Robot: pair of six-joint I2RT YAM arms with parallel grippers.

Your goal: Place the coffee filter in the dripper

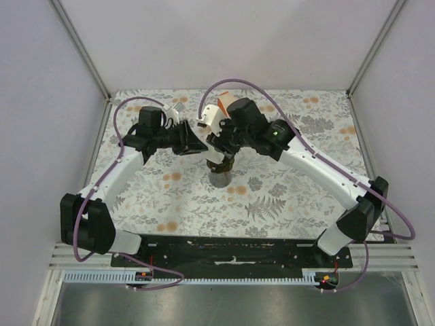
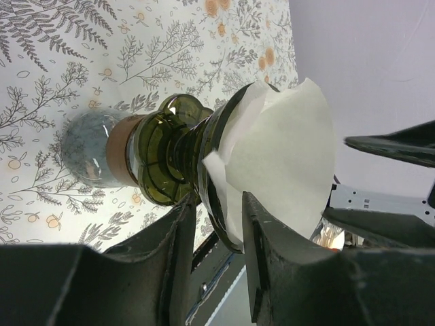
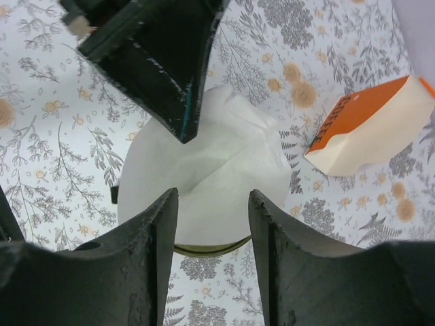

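The dark green dripper [image 2: 160,159] stands on its grey cup base [image 2: 88,149] in mid-table [image 1: 221,166]. The white coffee filter [image 2: 279,156] sits opened inside the dripper, its rounded edge rising above the rim; in the right wrist view the filter [image 3: 211,170] covers nearly all of the funnel. My left gripper [image 2: 214,210] is partly open and straddles the dripper's rim and the filter's edge, one finger outside and one inside. My right gripper [image 3: 211,224] hangs open and empty just above the filter. In the top view both grippers [image 1: 202,148] [image 1: 221,145] meet over the dripper.
The orange-and-cream wedge-shaped pack [image 3: 370,129] lies on the flowered tablecloth behind the dripper, half hidden by the right arm in the top view [image 1: 219,109]. White walls close the table at the back and sides.
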